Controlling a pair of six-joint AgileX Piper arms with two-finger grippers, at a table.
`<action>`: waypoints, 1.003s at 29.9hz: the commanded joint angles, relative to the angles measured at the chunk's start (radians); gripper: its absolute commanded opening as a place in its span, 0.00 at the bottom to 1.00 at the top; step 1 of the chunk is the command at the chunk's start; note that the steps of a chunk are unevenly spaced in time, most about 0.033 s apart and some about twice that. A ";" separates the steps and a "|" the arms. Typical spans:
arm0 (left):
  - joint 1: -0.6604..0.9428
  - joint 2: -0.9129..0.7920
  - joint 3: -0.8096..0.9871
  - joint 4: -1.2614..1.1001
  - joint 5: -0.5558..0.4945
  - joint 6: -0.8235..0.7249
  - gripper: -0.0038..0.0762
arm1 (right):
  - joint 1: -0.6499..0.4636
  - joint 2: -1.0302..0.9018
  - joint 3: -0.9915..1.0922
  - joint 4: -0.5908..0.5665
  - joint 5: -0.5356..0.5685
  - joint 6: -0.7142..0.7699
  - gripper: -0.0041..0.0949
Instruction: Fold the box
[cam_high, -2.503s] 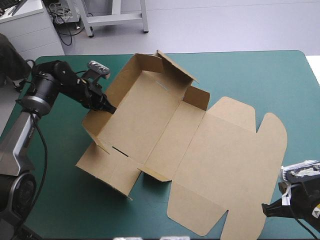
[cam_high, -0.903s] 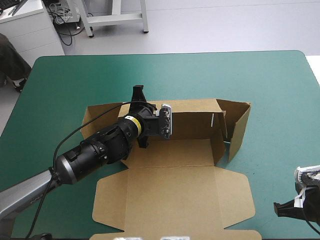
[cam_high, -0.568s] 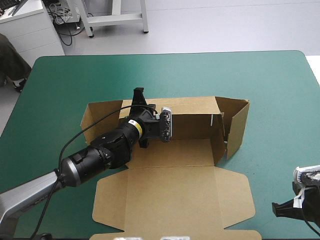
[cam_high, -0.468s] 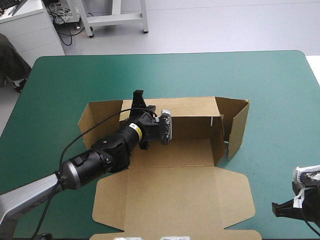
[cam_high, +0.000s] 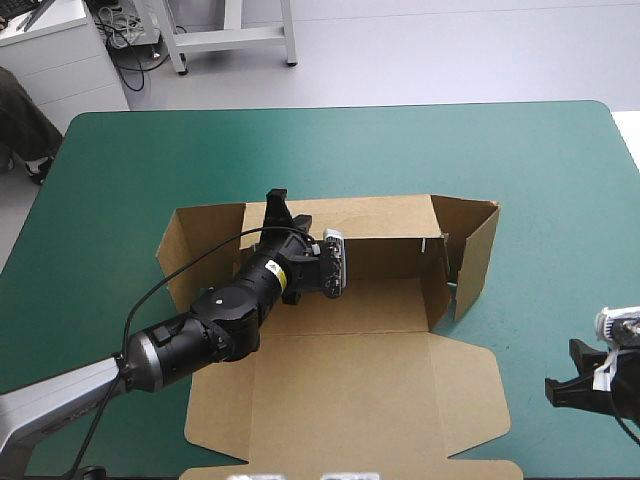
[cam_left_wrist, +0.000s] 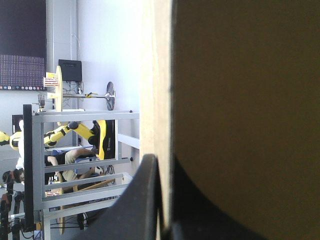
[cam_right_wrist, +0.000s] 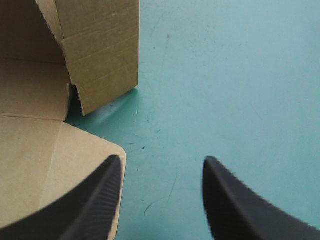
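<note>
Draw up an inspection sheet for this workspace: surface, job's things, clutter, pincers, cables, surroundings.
surface: teal-green cover, with the box mid-table.
job's things: brown box, partly folded; far wall and right end wall raised, lid flat toward the near edge.
clutter: nothing seen.
pincers: left pincer shut on the box's far wall; right pincer open over the cover, holding nothing.
cables: a black one along the left arm, more by the white cabinet beyond the table.
surroundings: grey floor, white drawer cabinet, white stand, a person's leg at the left edge.
</note>
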 joint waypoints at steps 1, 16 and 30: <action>-0.005 -0.014 -0.006 -0.045 0.025 -0.036 0.01 | -0.004 0.073 -0.094 0.017 -0.071 0.001 0.77; -0.005 -0.014 -0.006 -0.041 0.025 -0.091 0.01 | -0.004 0.552 -0.472 0.076 -0.117 -0.013 0.80; -0.005 -0.016 -0.006 -0.037 0.059 -0.118 0.01 | -0.004 1.113 -0.926 0.172 -0.050 -0.006 0.80</action>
